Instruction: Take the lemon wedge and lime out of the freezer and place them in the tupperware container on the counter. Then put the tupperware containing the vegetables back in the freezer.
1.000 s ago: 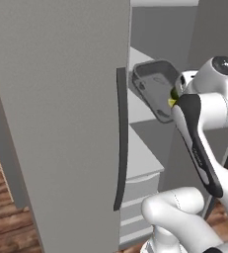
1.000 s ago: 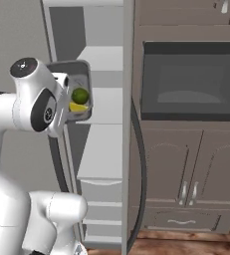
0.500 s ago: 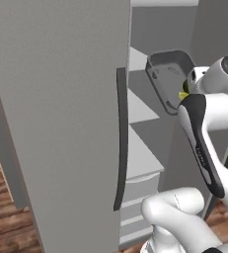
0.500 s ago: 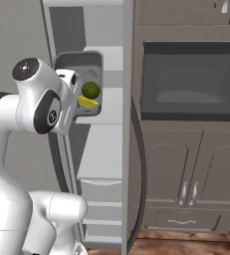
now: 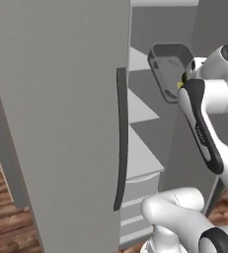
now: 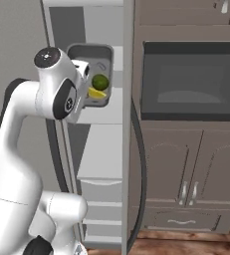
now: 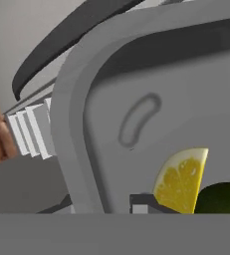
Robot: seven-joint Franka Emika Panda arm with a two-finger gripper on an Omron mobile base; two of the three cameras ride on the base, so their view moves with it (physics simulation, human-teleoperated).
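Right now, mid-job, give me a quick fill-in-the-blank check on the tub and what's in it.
1. The tupperware container is held up in front of the open ____.
2. Inside it, next to the lime, lies the yellow ____ wedge.
3. The tub is not level but ____.
4. The claw is ____ on the tub.

Missing: freezer; lemon; tilted; shut

Glossy white rounded arm (image 6: 17, 149) with dark joint bands

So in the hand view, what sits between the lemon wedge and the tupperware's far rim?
Nothing: bare grey tupperware container floor beyond the lemon wedge, hand view.
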